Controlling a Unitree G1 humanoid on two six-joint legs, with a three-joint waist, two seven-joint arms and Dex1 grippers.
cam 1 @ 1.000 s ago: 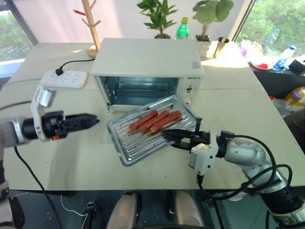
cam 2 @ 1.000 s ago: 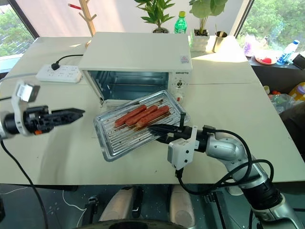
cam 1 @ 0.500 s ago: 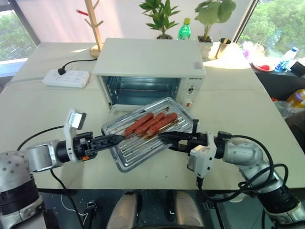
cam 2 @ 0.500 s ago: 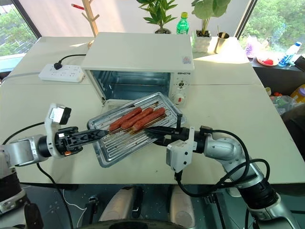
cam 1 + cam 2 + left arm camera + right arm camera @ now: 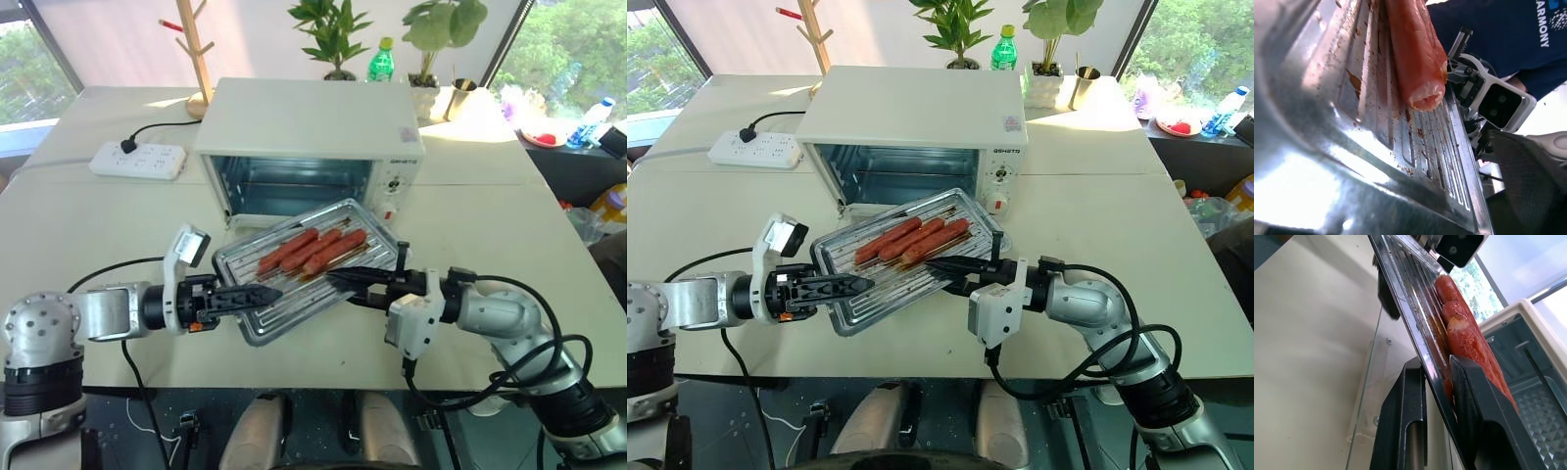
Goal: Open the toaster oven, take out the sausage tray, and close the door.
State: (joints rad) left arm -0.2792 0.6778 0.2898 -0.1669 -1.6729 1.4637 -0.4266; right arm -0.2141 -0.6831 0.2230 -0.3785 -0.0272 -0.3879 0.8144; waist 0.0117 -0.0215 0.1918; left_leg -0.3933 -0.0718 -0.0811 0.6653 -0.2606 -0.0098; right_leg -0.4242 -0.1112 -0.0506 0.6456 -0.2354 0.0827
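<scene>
The white toaster oven (image 5: pixel 309 127) stands mid-table with its cavity showing. Its glass door (image 5: pixel 1364 401) lies folded down flat, under the tray. The shiny sausage tray (image 5: pixel 294 296) hangs tilted in the air in front of the oven, with three red sausages (image 5: pixel 313 252) on its ribbed rack. My right gripper (image 5: pixel 338 279) reaches in from the right and is shut on the tray's right rim (image 5: pixel 1425 333). My left gripper (image 5: pixel 257 292) reaches in level from the left and sits at the tray's left front edge. From the left wrist, the tray's ribs (image 5: pixel 1400 127) and a sausage end (image 5: pixel 1425 95) loom close.
A white power strip (image 5: pixel 137 160) with a black cable lies at the back left, by a wooden rack (image 5: pixel 196 59). Potted plants, a green bottle (image 5: pixel 377 61) and a cup stand behind the oven. A person in a dark blue shirt (image 5: pixel 1508 39) shows past the tray.
My left gripper has swung in to the right, from well clear of the tray to its left front edge. The right gripper and the tray have stayed put.
</scene>
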